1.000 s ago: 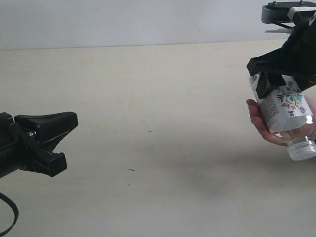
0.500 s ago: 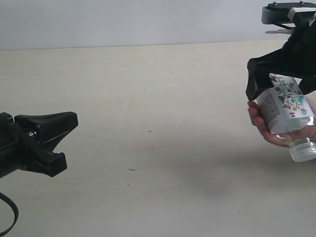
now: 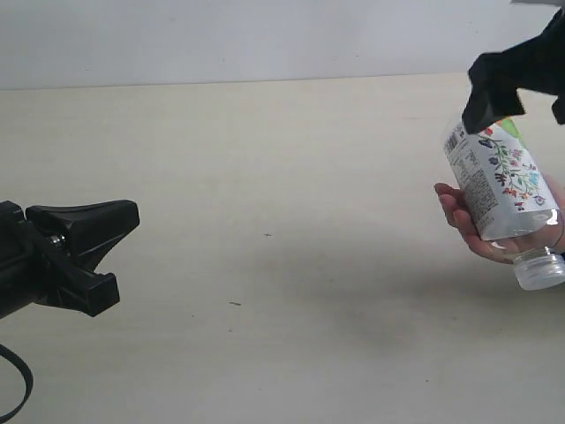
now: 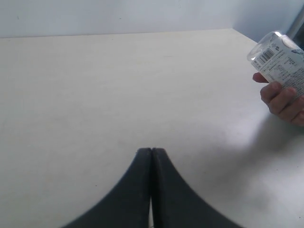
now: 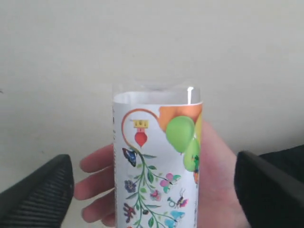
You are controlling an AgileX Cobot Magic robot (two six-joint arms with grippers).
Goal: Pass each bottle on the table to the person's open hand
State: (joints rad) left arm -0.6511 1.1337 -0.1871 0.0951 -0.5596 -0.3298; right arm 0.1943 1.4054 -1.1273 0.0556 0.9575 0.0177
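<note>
One clear bottle (image 3: 501, 187) with a flowery, green-touched label and a white cap lies slanted in the person's open hand (image 3: 455, 212) at the right edge, above the table (image 3: 265, 177). My right gripper (image 3: 519, 99) hangs just above the bottle's upper end, open and apart from it. In the right wrist view the bottle (image 5: 156, 156) rests on the palm (image 5: 219, 180), with my right gripper (image 5: 154, 184) spread wide on both sides. My left gripper (image 3: 119, 252) hovers at the left, shut and empty (image 4: 151, 151). The left wrist view shows the bottle (image 4: 280, 57) and hand (image 4: 283, 98) far off. No other bottles show.
A pale wall runs behind the table's far edge. A few tiny dark specks (image 3: 235, 304) mark the wood near the middle. A black cable (image 3: 18, 380) loops at the lower left corner.
My right gripper has let go of the bottle and risen up and away to the right. The bottle now rests in the hand alone. The left arm has not moved.
</note>
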